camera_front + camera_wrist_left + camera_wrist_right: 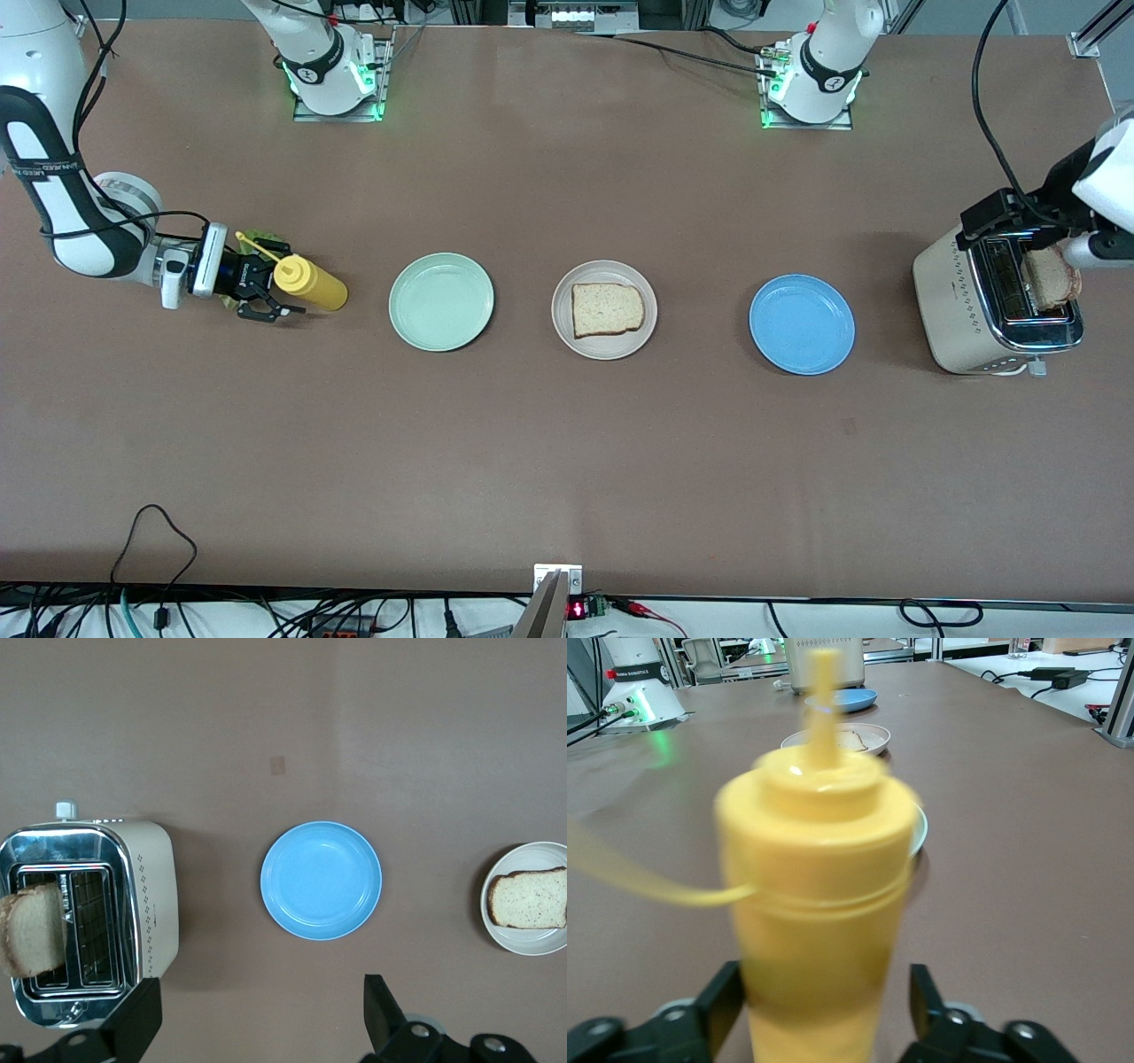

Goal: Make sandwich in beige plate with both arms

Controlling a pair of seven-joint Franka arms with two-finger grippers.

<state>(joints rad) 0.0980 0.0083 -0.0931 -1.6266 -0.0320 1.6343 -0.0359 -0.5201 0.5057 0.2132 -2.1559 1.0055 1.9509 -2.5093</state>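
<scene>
Yellow squeeze bottle stands between the right pincer's spread fingers, contact unconfirmed. Only the front view shows lettuce beside that pincer. Beige plate mid-desk carries one bread slice. Left pincer hangs open, empty, over the toaster, where a second slice protrudes.

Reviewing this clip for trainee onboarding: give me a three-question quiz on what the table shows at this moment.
1. True or false: the beige plate already holds two bread slices.
2. Which thing stands between the right gripper's fingers? A) mustard bottle B) blue plate C) toaster
3. Fill in: the left gripper hangs open over the table between the toaster and the ____ plate.

Key: 1 false, one bread slice lies there, another stands in the toaster; 2 A; 3 blue.
</scene>
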